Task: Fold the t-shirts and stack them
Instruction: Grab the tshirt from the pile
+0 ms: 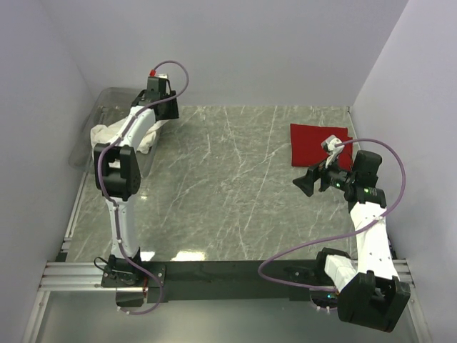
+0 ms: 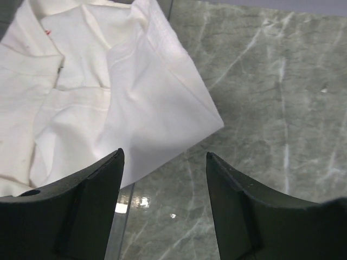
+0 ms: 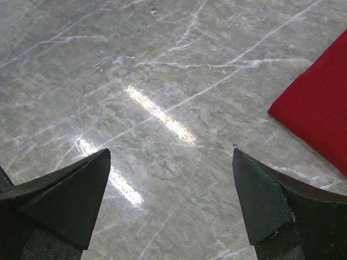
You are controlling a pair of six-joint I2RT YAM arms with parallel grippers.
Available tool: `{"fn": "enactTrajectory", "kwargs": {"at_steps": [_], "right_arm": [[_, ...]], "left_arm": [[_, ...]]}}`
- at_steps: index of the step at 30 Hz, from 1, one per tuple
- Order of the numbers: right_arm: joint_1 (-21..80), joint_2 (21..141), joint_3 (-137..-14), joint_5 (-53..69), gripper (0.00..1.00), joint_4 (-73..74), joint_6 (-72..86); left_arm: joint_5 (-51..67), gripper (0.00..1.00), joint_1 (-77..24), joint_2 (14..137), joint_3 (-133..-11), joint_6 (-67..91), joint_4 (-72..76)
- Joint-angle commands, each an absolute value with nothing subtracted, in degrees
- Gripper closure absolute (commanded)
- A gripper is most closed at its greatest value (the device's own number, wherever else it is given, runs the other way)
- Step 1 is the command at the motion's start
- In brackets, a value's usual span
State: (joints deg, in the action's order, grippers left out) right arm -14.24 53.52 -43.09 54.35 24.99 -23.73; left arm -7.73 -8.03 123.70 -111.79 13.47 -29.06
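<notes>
The white t-shirt [image 1: 105, 133] lies crumpled at the back left, partly in the clear bin, with one flap [image 2: 157, 103] hanging out over the marble. My left gripper [image 1: 158, 120] hovers just above that flap. In the left wrist view it [image 2: 162, 157] is open, with the edge of the white cloth between its fingertips [image 2: 87, 206]. The red t-shirt [image 1: 318, 143] lies folded flat at the back right, and its corner [image 3: 320, 114] shows in the right wrist view. My right gripper [image 1: 311, 183] stands wide open over bare marble, just in front of the red shirt, holding nothing [image 3: 171, 157].
The clear plastic bin [image 1: 84, 146] stands against the left wall at the back. Its transparent wall [image 2: 116, 238] shows below the white cloth. White walls close off the left, back and right sides. The grey marble table [image 1: 228, 186] stretches between the two shirts.
</notes>
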Motion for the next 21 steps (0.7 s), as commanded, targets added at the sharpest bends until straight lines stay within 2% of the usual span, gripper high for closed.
{"fn": "enactTrajectory", "kwargs": {"at_steps": [1, 12, 15, 17, 18, 21], "right_arm": [[-14.15, 53.53, -45.62, 54.32, 0.01, 24.17, -24.08], [-14.15, 53.70, -45.62, 54.05, 0.01, 23.99, -23.82], [-14.24, 53.79, -45.62, 53.79, 0.01, 23.91, -23.64], [-14.24, 53.70, -45.79, 53.61, 0.01, 23.99, -23.64], [-14.33, 53.70, -45.79, 53.44, 0.01, 24.08, -23.56], [-14.50, 53.61, -45.79, 53.53, 0.01, 24.08, -23.47]], "left_arm": [[-15.99, 0.33, -9.14, 124.71, -114.96, 10.64, -30.23], [-22.49, 0.37, -12.22, 128.32, -118.74, 8.44, -30.94], [-22.67, 0.44, -12.57, 128.93, -119.35, 8.26, -31.11], [-22.76, 0.53, -12.57, 128.94, -119.44, 8.09, -31.03], [-22.94, 0.60, -12.57, 129.02, -119.44, 7.91, -31.03], [-22.68, 0.69, -12.57, 128.67, -119.71, 7.73, -30.85]]}}
